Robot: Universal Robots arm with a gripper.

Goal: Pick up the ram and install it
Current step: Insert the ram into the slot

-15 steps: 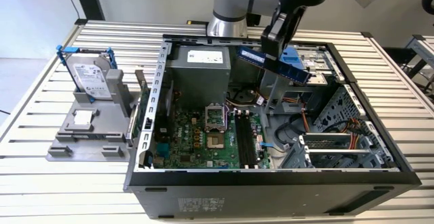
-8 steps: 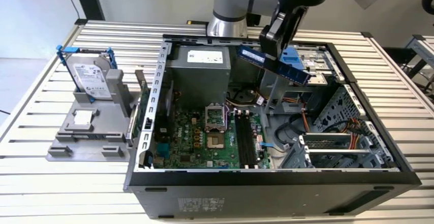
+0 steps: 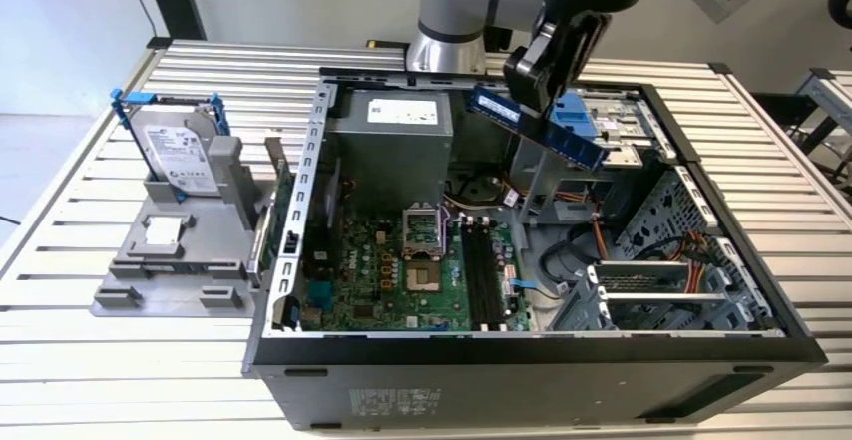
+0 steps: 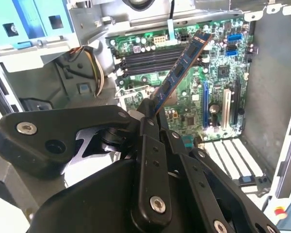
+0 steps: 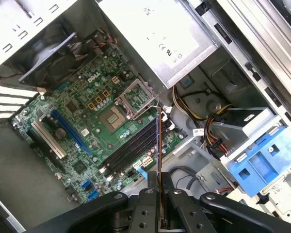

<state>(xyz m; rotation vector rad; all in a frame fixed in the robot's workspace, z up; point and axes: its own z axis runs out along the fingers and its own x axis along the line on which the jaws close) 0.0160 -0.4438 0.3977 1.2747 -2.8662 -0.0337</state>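
My gripper (image 3: 538,119) is shut on the ram (image 3: 576,147), a thin blue stick with black chips, which it holds tilted in the air above the open computer case (image 3: 533,345). In the second wrist view the ram (image 4: 182,68) sticks out from the gripper (image 4: 148,114) over the green motherboard (image 4: 218,73). In the first wrist view the ram (image 5: 158,145) appears edge-on, rising from the gripper (image 5: 158,188) and hanging over the black memory slots (image 5: 131,148). The same slots (image 3: 482,272) lie well below the ram in the exterior view.
A silver hard drive in a blue frame (image 3: 180,146) stands on a grey fixture (image 3: 167,260) at the exterior view's left. Inside the case are the grey power supply (image 3: 393,136), a blue drive caddy (image 5: 264,155), bundled cables (image 5: 194,104) and a metal drive cage (image 3: 665,290).
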